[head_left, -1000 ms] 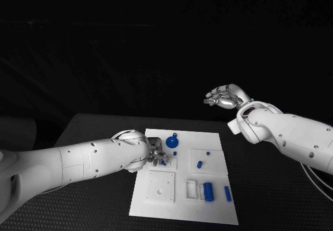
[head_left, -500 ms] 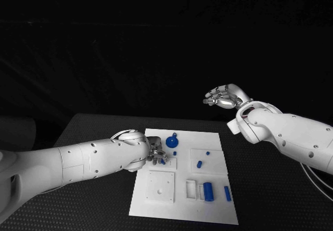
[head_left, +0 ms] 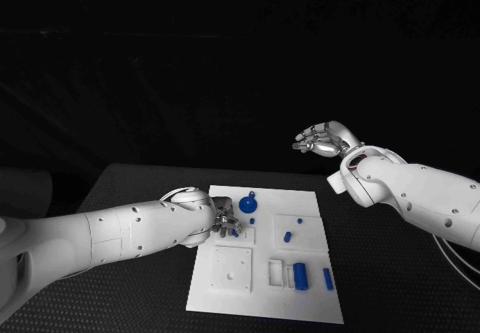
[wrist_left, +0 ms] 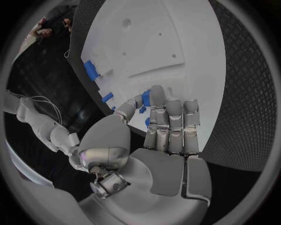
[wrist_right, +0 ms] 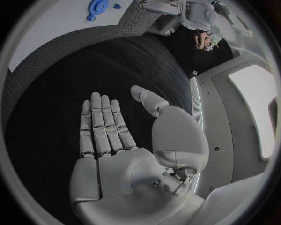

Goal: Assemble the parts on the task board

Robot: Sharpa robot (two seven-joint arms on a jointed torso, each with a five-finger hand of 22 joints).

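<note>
The white task board (head_left: 310, 305) lies in the middle of the black table. My left hand (head_left: 222, 222) is low over the board's left side. In the left wrist view its thumb and a fingertip (wrist_left: 157, 95) pinch a small blue part (wrist_left: 143, 100) close to the board (wrist_left: 152, 42). A blue round disc (head_left: 248, 204) sits just beyond that hand. Small blue pegs (head_left: 287, 236) and two longer blue cylinders (head_left: 299, 275) lie further right. My right hand (head_left: 320, 141) hangs high near the table's far edge, fingers apart, holding nothing (wrist_right: 117, 150).
White raised blocks (head_left: 232, 269) and a slotted holder (head_left: 275, 272) stand on the near half of the board. Black table (head_left: 130, 187) stretches on both sides of the board. The right wrist view catches the blue disc (wrist_right: 96, 6) far off.
</note>
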